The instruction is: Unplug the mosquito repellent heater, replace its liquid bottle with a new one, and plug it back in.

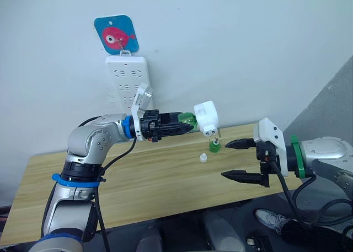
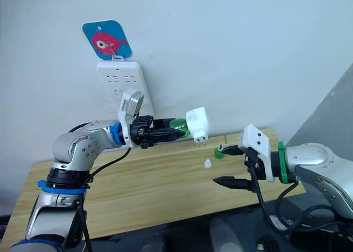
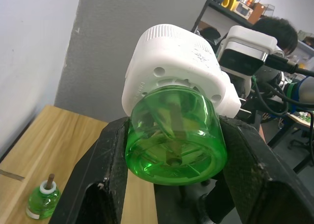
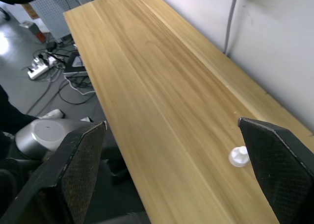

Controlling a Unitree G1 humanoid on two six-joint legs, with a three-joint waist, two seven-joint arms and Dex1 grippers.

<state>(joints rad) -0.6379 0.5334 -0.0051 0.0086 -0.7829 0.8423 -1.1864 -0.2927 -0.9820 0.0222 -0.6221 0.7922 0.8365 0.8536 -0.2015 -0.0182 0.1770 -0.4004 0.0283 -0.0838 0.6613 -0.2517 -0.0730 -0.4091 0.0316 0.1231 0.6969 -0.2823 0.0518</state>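
Left gripper (image 1: 185,125) pinches the green bottle (image 3: 174,136) fitted in the heater (image 1: 207,118) above the table (image 1: 138,180); right gripper (image 1: 240,161) spread.

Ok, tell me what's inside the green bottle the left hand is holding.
Through the green bottle in the left hand, a dark wick stick runs up toward the heater. Whether any liquid remains can't be told.

left gripper (image 2: 175,132) fingers closed on green bottle (image 2: 180,127) with white heater (image 2: 198,124), held above bench (image 2: 138,180), right gripper (image 2: 227,165) fingers spread apart
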